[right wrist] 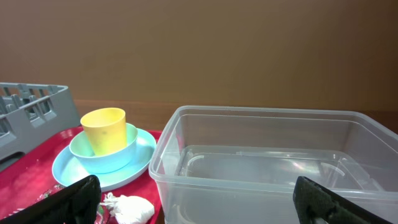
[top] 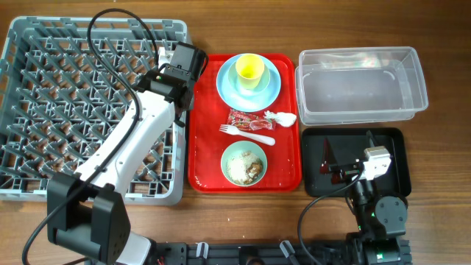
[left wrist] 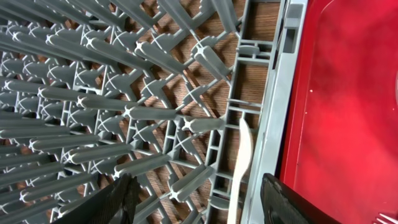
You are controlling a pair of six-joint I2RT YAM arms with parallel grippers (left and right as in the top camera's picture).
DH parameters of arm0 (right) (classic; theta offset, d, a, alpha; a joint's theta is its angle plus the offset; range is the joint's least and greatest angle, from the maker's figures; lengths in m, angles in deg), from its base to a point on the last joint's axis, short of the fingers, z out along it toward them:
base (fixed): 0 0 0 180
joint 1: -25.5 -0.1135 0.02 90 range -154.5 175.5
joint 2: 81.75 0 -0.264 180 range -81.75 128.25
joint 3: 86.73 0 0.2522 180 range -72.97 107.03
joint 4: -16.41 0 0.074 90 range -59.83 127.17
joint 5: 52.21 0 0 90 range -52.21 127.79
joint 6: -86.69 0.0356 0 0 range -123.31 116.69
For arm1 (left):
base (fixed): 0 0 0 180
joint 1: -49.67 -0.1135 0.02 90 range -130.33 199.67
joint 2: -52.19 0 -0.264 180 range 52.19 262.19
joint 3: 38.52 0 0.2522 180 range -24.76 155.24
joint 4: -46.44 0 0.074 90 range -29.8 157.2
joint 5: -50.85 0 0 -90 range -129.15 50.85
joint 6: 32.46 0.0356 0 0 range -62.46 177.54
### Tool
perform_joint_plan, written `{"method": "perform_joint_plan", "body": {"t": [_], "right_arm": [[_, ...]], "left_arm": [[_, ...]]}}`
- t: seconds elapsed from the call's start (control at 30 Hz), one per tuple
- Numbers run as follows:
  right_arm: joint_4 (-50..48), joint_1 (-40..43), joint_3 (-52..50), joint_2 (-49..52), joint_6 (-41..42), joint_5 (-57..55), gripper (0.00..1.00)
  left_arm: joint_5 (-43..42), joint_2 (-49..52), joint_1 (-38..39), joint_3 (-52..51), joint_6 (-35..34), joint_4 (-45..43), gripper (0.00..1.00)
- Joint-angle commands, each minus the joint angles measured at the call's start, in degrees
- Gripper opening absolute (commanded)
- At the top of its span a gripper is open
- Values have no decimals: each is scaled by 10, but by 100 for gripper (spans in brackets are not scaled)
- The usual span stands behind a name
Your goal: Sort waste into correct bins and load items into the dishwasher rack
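Grey rack (left wrist: 124, 112) held the white spoon (left wrist: 244, 149) under my left gripper (left wrist: 205, 202), parted and empty like the right gripper (right wrist: 205, 202); red wrapper (top: 243, 118) print unreadable.

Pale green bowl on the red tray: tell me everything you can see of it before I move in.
The pale green bowl is round and smooth and looks like plastic. It stands upright at the end of the red tray nearest the robot's bases, just in front of the white fork and apart from it. Inside lie whitish crumbs with brown bits, covering much of the bottom. Only the tray touches it. It shows in the overhead view alone.
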Motion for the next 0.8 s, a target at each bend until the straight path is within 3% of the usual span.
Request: {"method": "perform_joint_plan", "body": {"t": [0.0,0.07,0.13,0.23,0.3,0.4,0.53,0.63,0.77], "right_arm": [[-2,3,-1,-2,-3,3,100],[-2,3,-1,-2,-3,3,100],[-2,3,-1,-2,-3,3,100],[-2,3,-1,-2,-3,3,100],[-2,3,-1,-2,-3,3,100],[-2,3,-1,-2,-3,3,100],[-2,3,-1,-2,-3,3,100],[-2,3,-1,-2,-3,3,100],[-2,3,-1,-2,-3,3,100]], "left_arm": [[-32,2,-1,-7,3,-2,64],[-89,-7,1,-6,3,-2,61],[-219,-37,4,-5,3,-6,54],[-397,-67,8,-5,-22,-10,36],[-472,-70,27,-5,-56,-8,29],[-459,-65,82,-17,-63,-11,5],[-317,-25,167,-22,-151,-19,6],[-279,17,194,-22,-193,-26,15],[-262,67,180,-22,-253,-38,16]]}}
